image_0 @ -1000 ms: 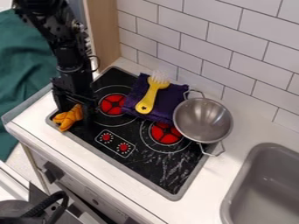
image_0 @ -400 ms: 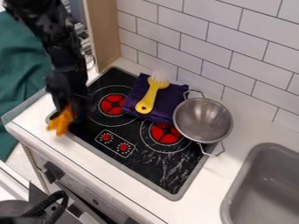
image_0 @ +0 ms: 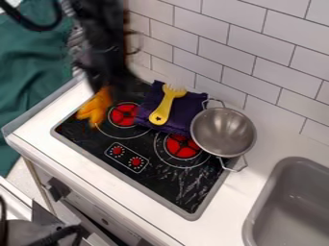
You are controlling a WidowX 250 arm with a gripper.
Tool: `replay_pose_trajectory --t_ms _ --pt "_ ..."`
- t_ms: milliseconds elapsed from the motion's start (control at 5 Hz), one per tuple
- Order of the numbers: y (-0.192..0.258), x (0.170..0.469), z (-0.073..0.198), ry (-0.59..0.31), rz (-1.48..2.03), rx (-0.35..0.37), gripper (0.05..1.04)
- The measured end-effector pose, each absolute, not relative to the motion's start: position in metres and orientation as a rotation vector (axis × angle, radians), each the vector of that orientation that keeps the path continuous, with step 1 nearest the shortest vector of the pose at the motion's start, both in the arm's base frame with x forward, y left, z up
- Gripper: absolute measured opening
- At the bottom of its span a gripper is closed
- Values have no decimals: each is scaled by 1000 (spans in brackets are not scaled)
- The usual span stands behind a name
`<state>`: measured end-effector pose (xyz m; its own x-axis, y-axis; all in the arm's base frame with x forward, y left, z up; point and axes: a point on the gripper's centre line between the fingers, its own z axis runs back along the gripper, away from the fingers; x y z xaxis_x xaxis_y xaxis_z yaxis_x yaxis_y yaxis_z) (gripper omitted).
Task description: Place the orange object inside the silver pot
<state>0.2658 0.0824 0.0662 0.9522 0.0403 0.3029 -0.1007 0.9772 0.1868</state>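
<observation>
Orange object: was seen (image_0: pixel 95 106) at the stove's left end, beside the left red burner (image_0: pixel 124 114), directly under the gripper (image_0: pixel 106 91); well apart from the silver pot (image_0: pixel 223 132), in which nothing was seen.
Gripper: was judged closed on the upper end of the orange object, since the two were smeared together and the loose part was left hanging below; the width of the gap could not be told.
Weight and stiffness: were judged low; a soft, cloth-like or plush piece was suggested by the lumpy, drooping outline, so squeezing could be borne without harm.
Slip: was thought unlikely if a thick fold was pinched, likelier if only a thin edge had been caught.
Best hold: was judged to be the bunched middle or upper part, so that the dangling end could be lowered into the silver pot without being snagged on its rim or on the near handle (image_0: pixel 233 165).
Blurred: the gripper and the lower arm (image_0: pixel 103 45) were smeared; the exact contact could not be made out, nor the height above the stove (image_0: pixel 145 178).
Hidden: the stove's far left corner was covered by the arm.
Cut off: the arm's upper part was cropped by the top edge, the sink (image_0: pixel 292 202) by the right.
</observation>
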Motion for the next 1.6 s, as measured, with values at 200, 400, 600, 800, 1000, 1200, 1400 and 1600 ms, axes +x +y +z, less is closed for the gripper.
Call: replay_pose_trajectory --t_ms 200,400,600,800,1000,1200,1400,1600 --pt "32 280 89 -360 -22 228 399" --pt "-16 301 86 -353 -76 211 399" --pt "-49 327 72 -307 -106 194 399" --pt "-57 350 61 -262 -121 168 399" --pt "-54 362 39 -200 -113 135 399" --pt "-42 364 27 -145 -75 142 399" --pt "-37 362 26 -133 -56 143 399" --pt "-34 359 22 -122 -46 125 470"
